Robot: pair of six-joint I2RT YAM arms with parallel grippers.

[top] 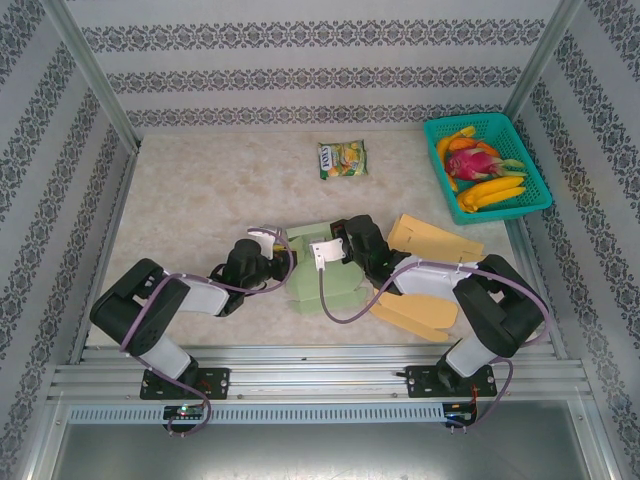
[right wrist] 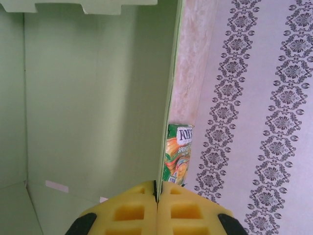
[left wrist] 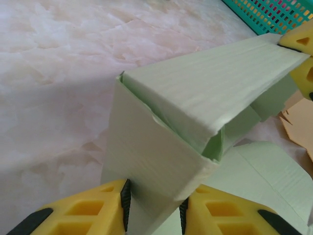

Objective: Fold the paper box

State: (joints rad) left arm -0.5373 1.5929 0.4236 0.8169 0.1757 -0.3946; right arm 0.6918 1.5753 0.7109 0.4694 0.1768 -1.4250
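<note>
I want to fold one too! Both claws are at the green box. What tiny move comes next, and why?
Probably the left gripper closes on the box's corner while the right gripper steadies its wall: the flap slants raised, leaving the corner open.

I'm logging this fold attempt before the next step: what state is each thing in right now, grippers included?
Green paper box, partly folded, one wall upright, flap raised, not closed.
Left gripper, part open around the box's near wall.
Right gripper, shut on a box panel's edge.
Snack bag, lying flat, ungripped.
Basket, upright, holding fruit.
Tan cardboard, lying loose, ungripped.
</note>
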